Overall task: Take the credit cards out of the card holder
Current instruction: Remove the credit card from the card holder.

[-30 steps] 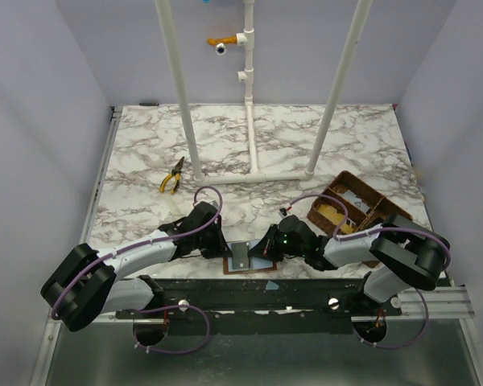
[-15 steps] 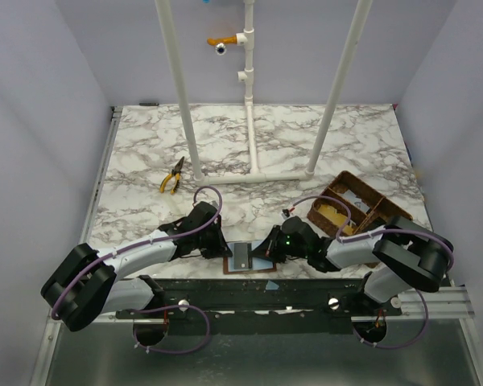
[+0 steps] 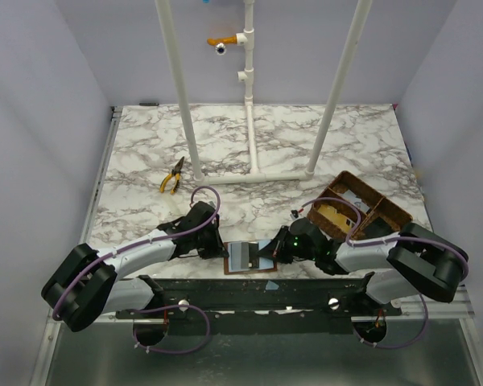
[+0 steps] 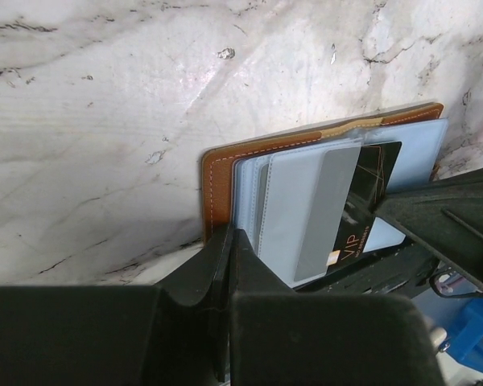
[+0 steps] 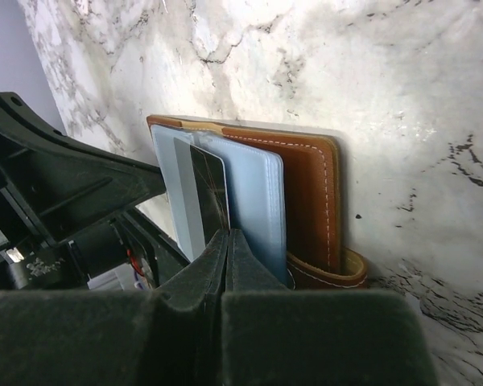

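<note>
**Item 1: card holder** [image 3: 240, 257]. Small brown leather bifold wallet with blue-grey clear pocket leaves. It lies open, pockets up, at the near edge of the white marble-patterned table [image 3: 145, 145], between my two arms. Its long axis runs left to right along that edge. The brown snap tab [image 5: 338, 272] curls up at the end on my right arm's side.

**Item 2: dark card** [image 5: 211, 189]. Thin black rectangular card with fine gold lines and a pale grey band along its length. It lies on the pocket leaves just right of the holder's middle. Its long axis is roughly at right angles to the holder's.

**Item 3: left pincer** [image 4: 229, 237]. Clenched, with the tips set against the stitched leather border at the holder's left end.

**Item 4: right pincer** [image 5: 228, 237]. Clenched, with the tips meeting at the middle of the dark card's right edge. I cannot tell whether the card's edge lies between them.

**Item 5: brown woven divided basket** [image 3: 386, 211]. It stands to the right of the holder and apart from it. A yellowish card [image 3: 332, 212] lies in one compartment and a pale grey-white card [image 3: 356, 195] in the next.

**Item 6: yellow-handled pliers** [image 3: 173, 177]. They lie on the table's left half, well apart from the holder.

**Item 7: white pipe frame** [image 3: 253, 174]. It stands upright at mid-table, beyond everything else.
</note>
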